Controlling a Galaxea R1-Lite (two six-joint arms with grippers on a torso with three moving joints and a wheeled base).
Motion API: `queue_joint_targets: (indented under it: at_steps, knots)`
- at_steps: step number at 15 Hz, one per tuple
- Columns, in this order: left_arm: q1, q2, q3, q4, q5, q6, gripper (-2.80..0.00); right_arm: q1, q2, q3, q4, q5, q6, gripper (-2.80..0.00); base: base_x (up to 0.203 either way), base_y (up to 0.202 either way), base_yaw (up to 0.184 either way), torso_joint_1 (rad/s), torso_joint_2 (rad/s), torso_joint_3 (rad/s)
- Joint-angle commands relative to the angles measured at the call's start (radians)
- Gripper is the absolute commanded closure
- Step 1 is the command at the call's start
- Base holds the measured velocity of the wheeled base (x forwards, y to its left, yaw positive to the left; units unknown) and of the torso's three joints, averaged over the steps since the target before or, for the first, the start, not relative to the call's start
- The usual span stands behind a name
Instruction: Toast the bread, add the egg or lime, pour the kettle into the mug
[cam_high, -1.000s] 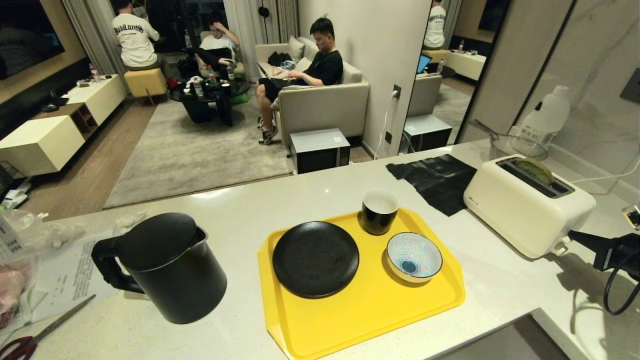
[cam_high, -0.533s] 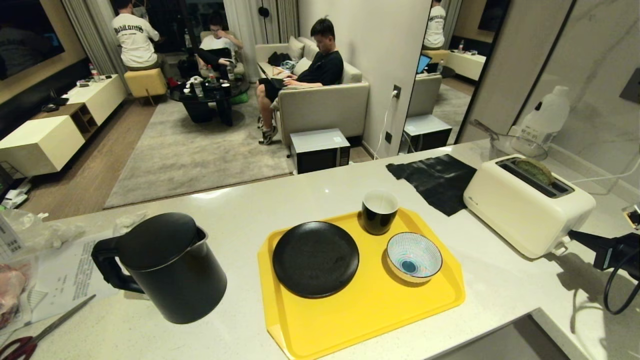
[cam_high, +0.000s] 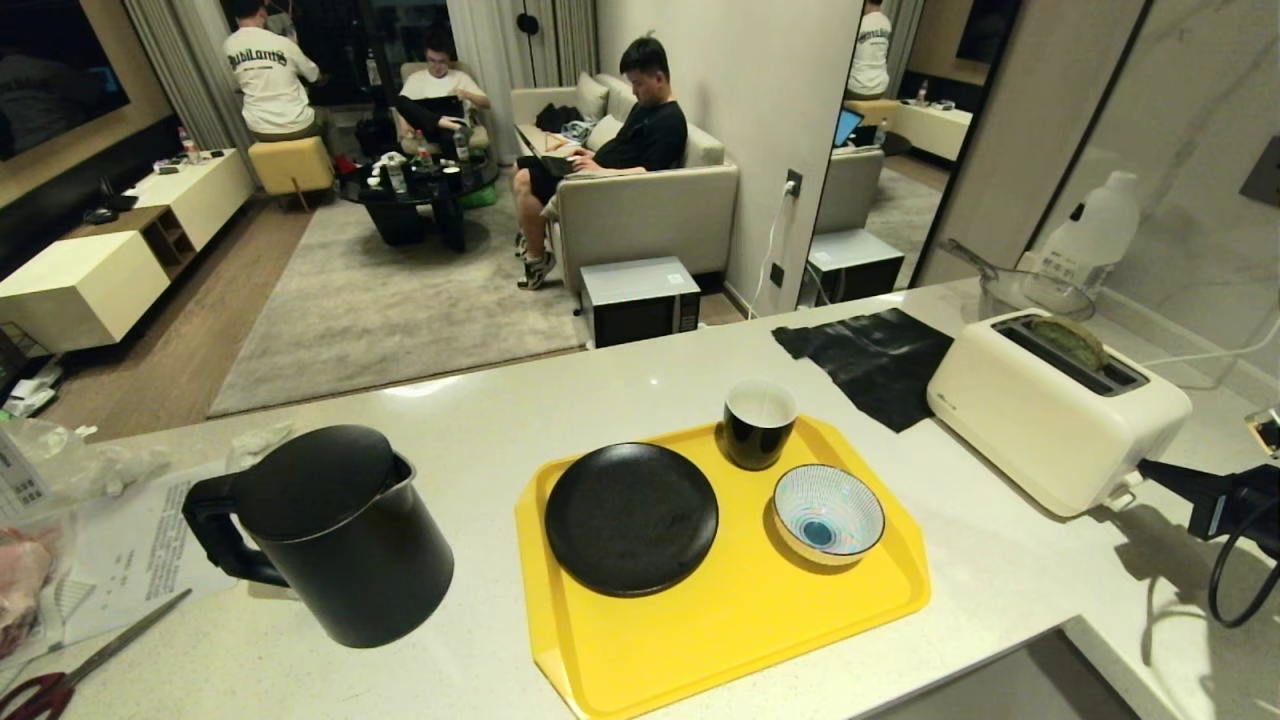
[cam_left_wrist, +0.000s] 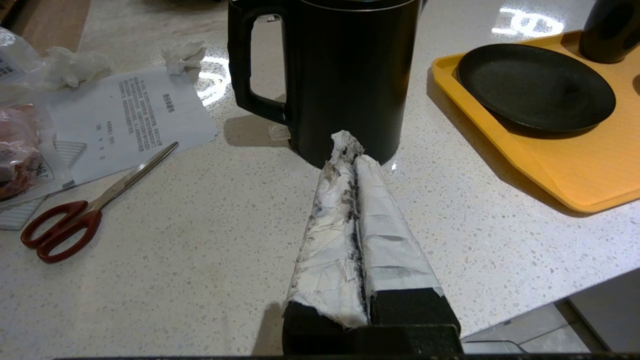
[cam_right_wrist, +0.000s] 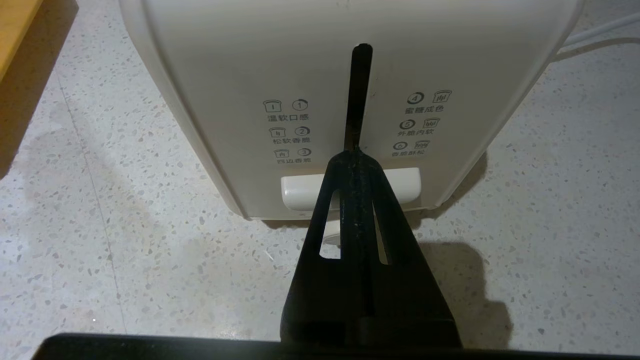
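The bread (cam_high: 1072, 341) sits in the toaster (cam_high: 1050, 410), right gripper (cam_right_wrist: 354, 155) fingers pressed together at its lever (cam_right_wrist: 350, 187); kettle (cam_high: 335, 535) untouched, mug (cam_high: 760, 422) unfilled.

floor: brown wood at far left, a grey rug (cam_high: 400, 300) over the middle
wall: a white pillar (cam_high: 730, 120) with a socket and a cord, marble panels at far right
sofa (cam_high: 640, 200): beige, far centre, a person sits on it
low table (cam_high: 420, 200): black, left of the sofa, bottles on it
stool (cam_high: 290, 163): yellow, far left, a person on it
cabinets (cam_high: 110, 250): white, low, along the left wall
curtains (cam_high: 500, 45): pale, far
counter (cam_high: 500, 420): pale speckled stone, near, glossy with lamp glints
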Motion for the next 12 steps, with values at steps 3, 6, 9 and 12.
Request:
queue_joint_targets:
  at_steps: [3, 6, 9, 12]
  knots:
    - [0.000, -0.003, 0.000, 0.000, 0.000, 0.001, 0.00, 0.001, 0.003, -0.003, -0.006, 0.007, -0.001, 0.00, 0.000, 0.000, 0.000, 0.000, 0.00, 0.000]
    - [0.000, -0.003, 0.000, 0.000, 0.000, 0.001, 0.00, 0.001, -0.002, -0.010, -0.006, 0.007, 0.002, 0.00, 0.000, 0.000, 0.000, 0.000, 0.00, 0.000]
    - [0.000, -0.003, 0.000, 0.000, 0.000, 0.000, 0.00, 0.001, -0.017, -0.030, -0.006, 0.007, 0.009, 0.00, 0.000, 0.000, 0.000, 0.000, 0.00, 0.000]
    - [0.000, -0.003, 0.000, 0.000, 0.000, -0.001, 0.00, -0.002, -0.039, -0.040, -0.006, 0.007, 0.026, 0.00, 0.000, 0.000, 0.000, 0.000, 0.00, 0.000]
